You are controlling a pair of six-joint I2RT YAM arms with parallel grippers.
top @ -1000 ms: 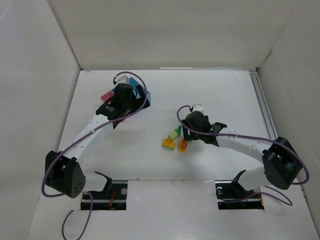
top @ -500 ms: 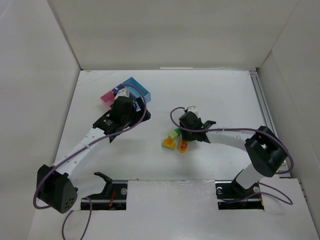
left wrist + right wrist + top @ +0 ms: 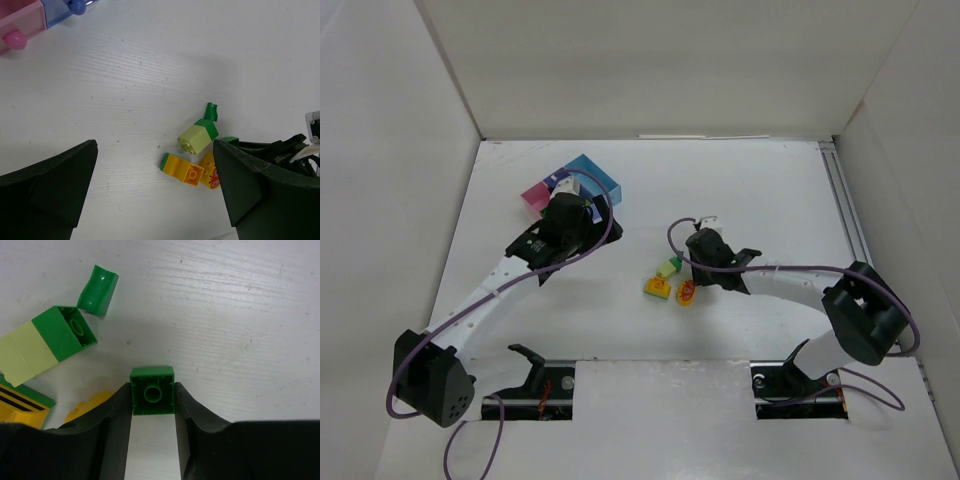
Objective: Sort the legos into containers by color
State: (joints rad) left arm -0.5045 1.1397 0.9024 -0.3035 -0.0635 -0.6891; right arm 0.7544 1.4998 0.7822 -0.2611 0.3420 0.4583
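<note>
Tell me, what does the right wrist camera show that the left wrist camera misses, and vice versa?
Only the right wrist view shows the right fingers pinching a small dark green square plastic brick. Only the left wrist view shows corners of the pink and blue plastic bins, and the left fingers spread wide. Both show the lime-and-green brick, the curved green piece and the orange-yellow brick.

The green brick (image 3: 152,391) is showing glossy smooth plastic, while the white table (image 3: 240,305) is looking matt and finely grained
</note>
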